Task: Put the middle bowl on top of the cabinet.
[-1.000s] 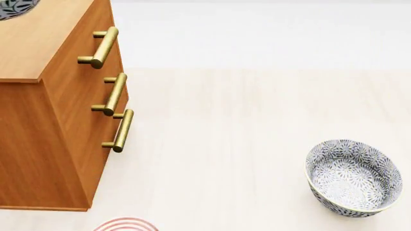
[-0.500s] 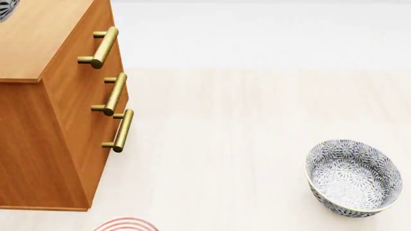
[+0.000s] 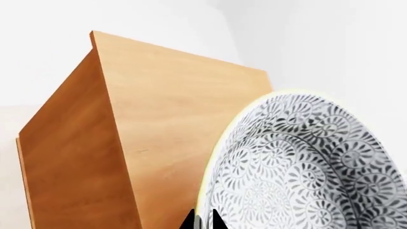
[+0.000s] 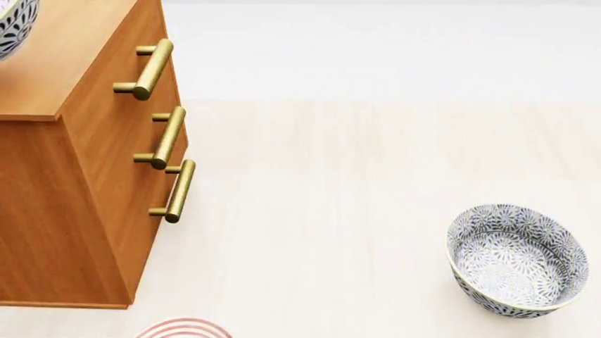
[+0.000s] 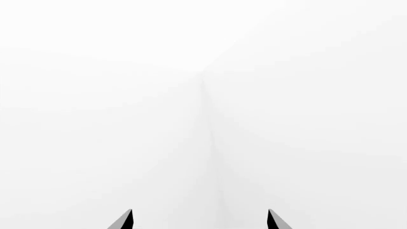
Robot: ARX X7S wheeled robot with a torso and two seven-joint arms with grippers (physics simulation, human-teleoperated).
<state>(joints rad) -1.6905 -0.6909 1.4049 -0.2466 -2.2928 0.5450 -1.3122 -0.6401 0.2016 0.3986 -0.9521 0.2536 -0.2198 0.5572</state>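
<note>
Here the cabinet (image 4: 84, 162) fills the left of the head view, three brass handles (image 4: 167, 136) down its front and a lighter flat top (image 4: 56, 56). In the left wrist view the same cabinet (image 3: 114, 143) shows tilted, its top and one side in sight.

The middle bowl (image 3: 311, 167) looms over the cabinet top in that view, tipped on edge with its patterned inside facing the camera. Only a sliver of this bowl (image 4: 14, 28) shows in the head view, above the top's far left corner; whether it touches the wood cannot be told.

The left gripper (image 3: 203, 220) has its two dark tips pinched close together on the bowl's yellow rim.

A second bowl (image 4: 516, 260) sits upright on the pale floor, well apart from the cabinet, off toward its handle side.

A red-ringed plate (image 4: 183, 329) peeks in just below the cabinet's near corner.

The right gripper (image 5: 200, 220) holds its tips wide apart with nothing between them, facing blank white.
</note>
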